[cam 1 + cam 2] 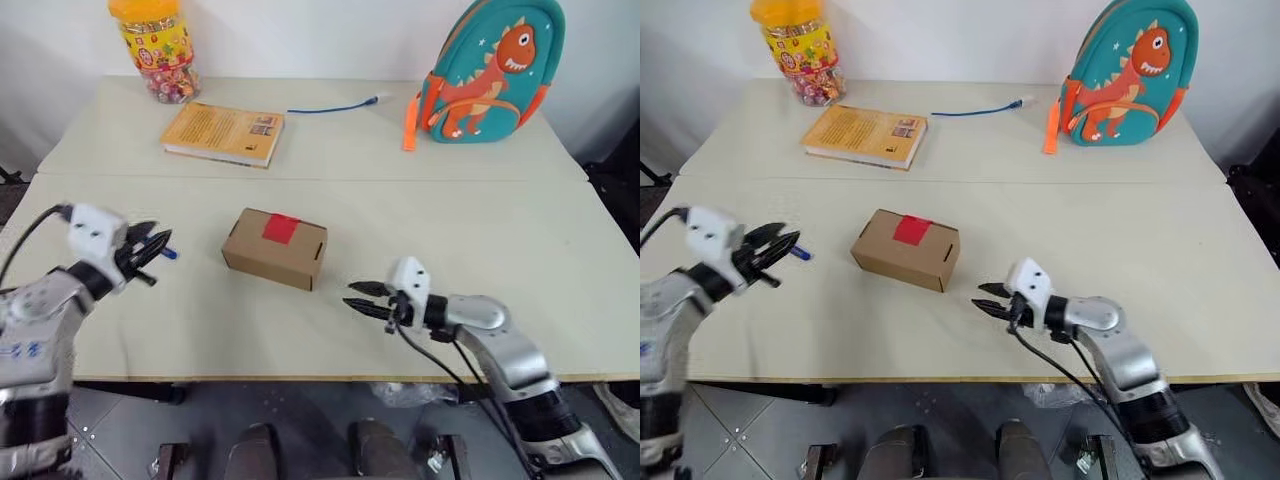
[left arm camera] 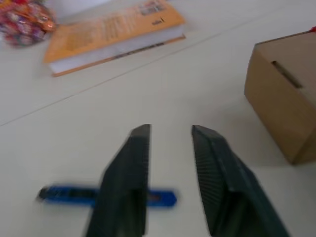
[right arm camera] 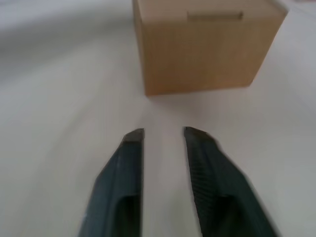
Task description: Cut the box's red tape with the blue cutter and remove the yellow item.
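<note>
- In the middle of the table (image 1: 520, 250), seen from the head, the box (image 1: 275, 248) sits with the red tape (image 1: 280, 229) on its top face. The left gripper (image 1: 152, 250) hangs near the left edge, well apart from the box, its jaws a little spread over the blue cutter (image 1: 167, 252). The right gripper (image 1: 362, 297) hovers near the front edge, just right of the box, jaws slightly parted and holding nothing.
- In the left wrist view, the blue cutter lies flat on the table beneath the fingers (image 2: 129, 177), crossing behind one of them; a narrow gap separates the two, and I cannot tell whether either touches it.
- In the right wrist view, the box stands ahead of the fingers (image 3: 207, 173), slotted side facing them, apart from both tips. Narrow gap, nothing between.
</note>
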Controlling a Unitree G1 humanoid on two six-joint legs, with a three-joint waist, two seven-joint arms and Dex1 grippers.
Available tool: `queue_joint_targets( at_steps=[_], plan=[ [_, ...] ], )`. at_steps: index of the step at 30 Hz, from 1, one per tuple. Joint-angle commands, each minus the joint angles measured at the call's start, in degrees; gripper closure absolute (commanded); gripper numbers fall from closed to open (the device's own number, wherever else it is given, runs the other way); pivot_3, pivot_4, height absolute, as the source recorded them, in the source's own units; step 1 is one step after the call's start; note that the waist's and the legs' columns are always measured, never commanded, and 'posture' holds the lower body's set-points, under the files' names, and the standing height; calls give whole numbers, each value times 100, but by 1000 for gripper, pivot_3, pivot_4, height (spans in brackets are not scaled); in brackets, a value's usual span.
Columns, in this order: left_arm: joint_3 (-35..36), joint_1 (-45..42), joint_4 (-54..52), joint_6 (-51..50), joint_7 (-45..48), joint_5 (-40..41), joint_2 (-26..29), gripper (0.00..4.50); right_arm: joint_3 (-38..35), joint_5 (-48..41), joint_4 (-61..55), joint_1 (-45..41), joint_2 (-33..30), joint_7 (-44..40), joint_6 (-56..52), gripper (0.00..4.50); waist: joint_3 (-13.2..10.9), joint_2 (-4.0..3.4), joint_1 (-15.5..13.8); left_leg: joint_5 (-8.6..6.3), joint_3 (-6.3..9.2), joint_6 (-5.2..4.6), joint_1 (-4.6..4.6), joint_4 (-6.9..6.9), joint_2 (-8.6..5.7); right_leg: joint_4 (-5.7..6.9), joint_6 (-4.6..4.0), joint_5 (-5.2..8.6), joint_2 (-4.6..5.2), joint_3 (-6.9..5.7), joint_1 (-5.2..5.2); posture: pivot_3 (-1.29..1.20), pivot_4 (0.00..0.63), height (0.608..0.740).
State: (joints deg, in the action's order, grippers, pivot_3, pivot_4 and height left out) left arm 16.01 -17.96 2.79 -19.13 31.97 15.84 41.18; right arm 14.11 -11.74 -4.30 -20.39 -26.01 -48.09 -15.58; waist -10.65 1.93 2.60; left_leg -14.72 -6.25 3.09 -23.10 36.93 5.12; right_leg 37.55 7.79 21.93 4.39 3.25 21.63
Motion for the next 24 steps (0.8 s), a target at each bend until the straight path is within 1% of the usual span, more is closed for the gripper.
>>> queue_joint_targets(
  at_steps=[1, 2, 7, 8, 10, 14, 16, 18, 21, 23, 24],
  plan=[
    [-567, -351, 202, -152, 313, -139, -76, 4377, 74, 260, 328, -376, 310, 305, 115, 4486, 0, 0, 26, -2, -2, 0, -1, 6, 1, 6, 0, 0, 0, -1, 1, 0, 150, 740],
    [-709, -439, 212, -247, 416, -121, -106, 4477, 52, 266, 440, -504, 415, 373, 34, 4500, 0, 0, 36, -3, -5, 1, -2, 8, 3, 8, 0, 0, 0, -3, 2, 0, 150, 740],
    [-1216, -617, 246, -407, 910, -78, -238, 4477, -108, 229, 879, -1042, 748, 542, -65, 4500, -1, 0, 59, -4, -11, 4, -5, 15, 19, 16, 1, 0, -12, -5, 10, 0, 150, 740],
    [-1379, -531, 39, -668, 1160, 72, -236, 4477, -151, 211, 956, -1146, 758, 538, -87, 4500, -1, -1, 60, -4, -11, 5, -5, 18, 24, 17, 1, 0, -16, -5, 10, 0, 150, 740],
    [-1524, -364, -362, -805, 1501, 301, -284, 4477, -228, 201, 1076, -1260, 708, 496, -106, 4500, -1, -1, 58, -4, -12, 6, -3, 19, 25, 20, 0, 0, -18, -3, 9, 0, 150, 740],
    [-1734, -97, -1086, -1300, 1840, 629, -369, 4477, -469, 132, 1363, -1422, 517, 287, -99, 4500, -2, -3, 46, -7, -14, 8, -4, 18, 26, 17, 0, 0, -17, -1, 9, 0, 150, 740],
    [-2013, 27, -1430, -1324, 2016, 607, -385, 4477, -575, 244, 1725, -1611, 369, 239, 33, 4500, -3, -4, 48, -7, -15, 8, -4, 20, 26, 18, 0, 0, -17, 0, 9, 0, 150, 740],
    [-2177, 80, -1690, -1351, 2020, 584, -459, 4477, -644, 485, 2243, -1865, 193, 284, 394, 4500, -4, -7, 54, -7, -16, 8, -3, 24, 26, 18, 1, 0, -18, 2, 8, 0, 150, 740],
    [-1929, 92, -1972, -1626, 2032, 905, -472, 4477, -825, 638, 2957, -2224, -31, 381, 883, 4500, -5, -7, 60, -7, -16, 7, -3, 27, 27, 19, 0, 0, -20, 4, 8, 0, 150, 740],
    [-1476, 108, -2066, -1973, 2259, 1333, -162, 4477, -957, 615, 3194, -2349, -245, 262, 1020, 4500, -6, -9, 82, -7, -15, 8, -1, 22, 28, 19, 0, 0, -21, 6, 8, 0, 150, 740],
    [-1099, 33, -1985, -2205, 2375, 1647, 31, 4477, -1008, 542, 3203, -2333, -408, 50, 982, 4500, -7, -9, 85, -6, -15, 8, -1, 19, 32, 17, 0, 0, -25, 7, 9, 0, 150, 740]
  ],
)
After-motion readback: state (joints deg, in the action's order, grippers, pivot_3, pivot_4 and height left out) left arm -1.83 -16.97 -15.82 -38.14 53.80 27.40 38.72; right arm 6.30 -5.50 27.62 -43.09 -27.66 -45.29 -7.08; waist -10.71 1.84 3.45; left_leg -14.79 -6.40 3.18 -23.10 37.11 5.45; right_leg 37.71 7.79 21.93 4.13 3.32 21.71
